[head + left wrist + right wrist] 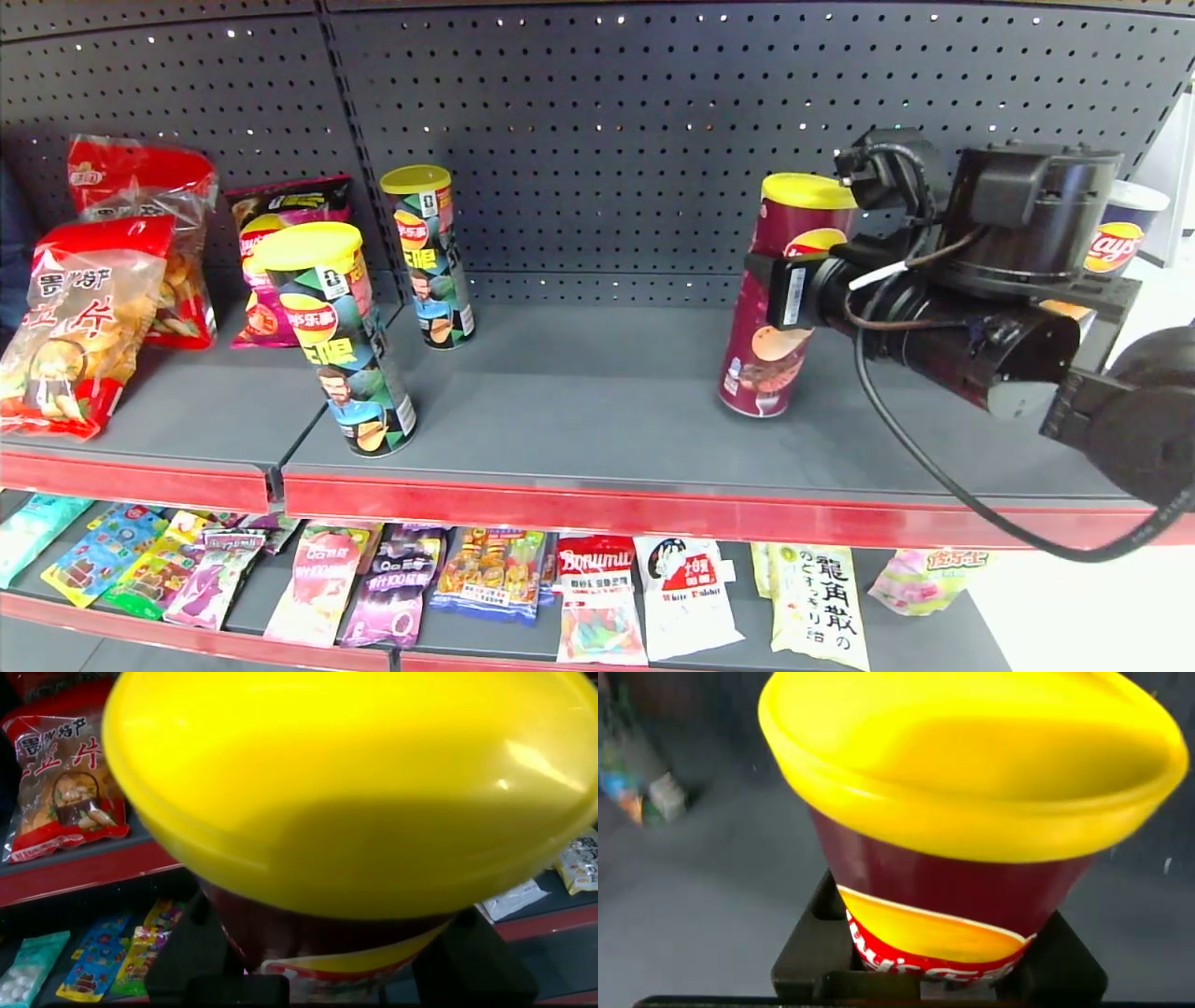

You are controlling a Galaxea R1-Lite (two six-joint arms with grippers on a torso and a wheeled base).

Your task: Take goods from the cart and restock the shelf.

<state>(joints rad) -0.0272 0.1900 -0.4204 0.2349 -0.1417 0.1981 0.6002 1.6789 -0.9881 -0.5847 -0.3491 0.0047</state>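
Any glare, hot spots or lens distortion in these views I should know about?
Head view: the red shelf lip bows, so wide-angle distortion; light pricks through the pegboard holes; lower right corner blows out white. Left wrist view: soft highlight on the yellow lid, underside in shade. Right wrist view: pale glare band along the maroon can's lid rim.

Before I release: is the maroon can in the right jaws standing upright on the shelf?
Tilted. The maroon can leans, its top off to the right of its base.
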